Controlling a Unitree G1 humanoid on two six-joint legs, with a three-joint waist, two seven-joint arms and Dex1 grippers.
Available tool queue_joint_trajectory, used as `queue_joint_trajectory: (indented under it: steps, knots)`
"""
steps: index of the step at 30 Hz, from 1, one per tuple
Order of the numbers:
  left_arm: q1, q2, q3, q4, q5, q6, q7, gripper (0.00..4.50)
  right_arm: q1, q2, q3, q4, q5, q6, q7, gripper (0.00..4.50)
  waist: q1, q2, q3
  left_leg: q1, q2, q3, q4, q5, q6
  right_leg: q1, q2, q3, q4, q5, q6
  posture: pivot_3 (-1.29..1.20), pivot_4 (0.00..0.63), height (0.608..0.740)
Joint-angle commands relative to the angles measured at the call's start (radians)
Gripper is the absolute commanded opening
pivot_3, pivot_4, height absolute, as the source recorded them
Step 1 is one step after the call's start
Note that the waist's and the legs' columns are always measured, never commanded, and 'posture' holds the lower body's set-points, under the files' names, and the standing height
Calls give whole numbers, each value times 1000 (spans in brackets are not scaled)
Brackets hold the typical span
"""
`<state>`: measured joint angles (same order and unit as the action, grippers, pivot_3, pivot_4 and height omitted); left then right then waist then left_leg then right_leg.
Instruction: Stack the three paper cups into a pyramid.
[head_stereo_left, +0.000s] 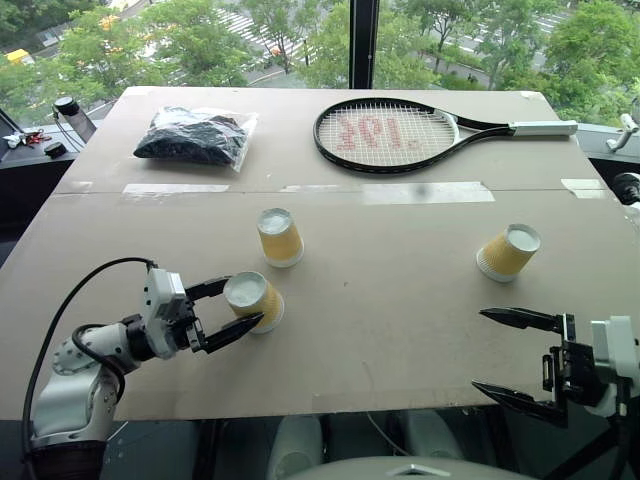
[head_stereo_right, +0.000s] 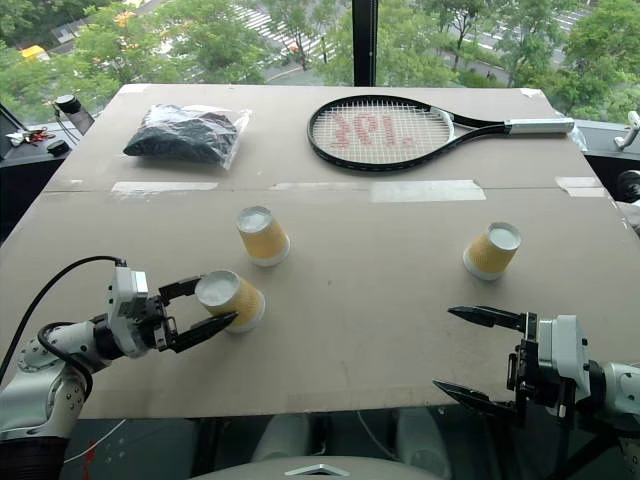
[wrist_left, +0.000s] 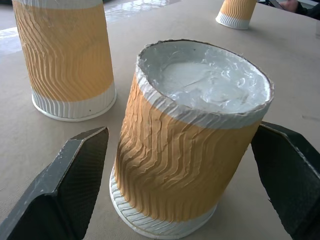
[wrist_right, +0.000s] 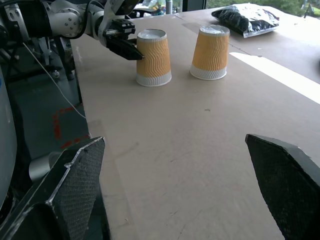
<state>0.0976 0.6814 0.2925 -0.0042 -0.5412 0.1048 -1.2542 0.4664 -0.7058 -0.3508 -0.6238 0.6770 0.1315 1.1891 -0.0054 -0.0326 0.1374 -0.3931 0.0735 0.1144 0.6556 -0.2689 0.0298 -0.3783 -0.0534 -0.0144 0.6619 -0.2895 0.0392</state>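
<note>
Three yellow-orange paper cups stand upside down and apart on the brown table (head_stereo_left: 400, 300). My left gripper (head_stereo_left: 245, 299) is open around the near-left cup (head_stereo_left: 256, 300); one finger (wrist_left: 75, 185) sits on each side, with a small gap still showing. A second cup (head_stereo_left: 280, 237) stands just behind it, also seen from the wrist (wrist_left: 67, 60). The third cup (head_stereo_left: 508, 252) stands at the right. At the front right edge my right gripper (head_stereo_left: 480, 350) is open and empty, pointing left toward the other cups (wrist_right: 153, 57).
A tennis racket (head_stereo_left: 390, 135) lies at the back of the table, handle to the right. A clear bag of black material (head_stereo_left: 195, 135) lies back left. Pale tape strips (head_stereo_left: 420, 192) run across the table. A window stands behind the far edge.
</note>
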Motion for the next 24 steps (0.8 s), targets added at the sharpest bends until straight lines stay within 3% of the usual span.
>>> queue_joint_trajectory:
  steps: [1, 4, 10, 15, 20, 24]
  knots:
    - [-12, -1, -11, -4, -4, -27, -19, 2846, 3, -11, -23, -35, 15, -2, -11, 4500, 0, 0, 0, 0, 0, 0, 0, 0, 0, 0, 0, 0, 0, 0, 0, 0, 150, 740]
    - [-22, -9, -26, -5, -5, -31, -18, 2236, 1, -16, -25, -40, 17, 5, -23, 4500, 0, 0, 0, 0, 0, 0, 0, 0, 0, 0, 0, 0, 0, 0, 0, 0, 150, 740]
    - [-48, -40, -102, -136, -25, 33, 27, 2187, 5, -25, -37, -60, 26, 25, -54, 4500, 5, 0, 0, 0, 0, 0, 1, 0, 0, 0, 0, 0, 0, 0, 0, 0, 150, 740]
    - [-163, -132, -229, -299, 45, 174, 274, 2187, 45, -15, -66, -88, 27, 27, -85, 4500, 22, 1, 0, -3, 0, -4, 7, 0, 0, 2, 0, -1, 1, 0, 0, 0, 150, 740]
    - [-291, -147, -338, -334, 72, 363, 385, 2187, 79, 22, -101, -89, 22, 12, -126, 4500, 19, 1, 0, -4, -1, -6, 10, 0, 0, 3, 3, -1, 2, 0, 1, 0, 150, 740]
    - [-455, -248, -405, -282, 81, 455, 482, 2187, 133, 77, -143, -58, -7, -30, -144, 4500, 21, 2, 0, -5, -1, -9, 12, 0, 0, 3, 4, -1, 2, 0, 1, 0, 150, 740]
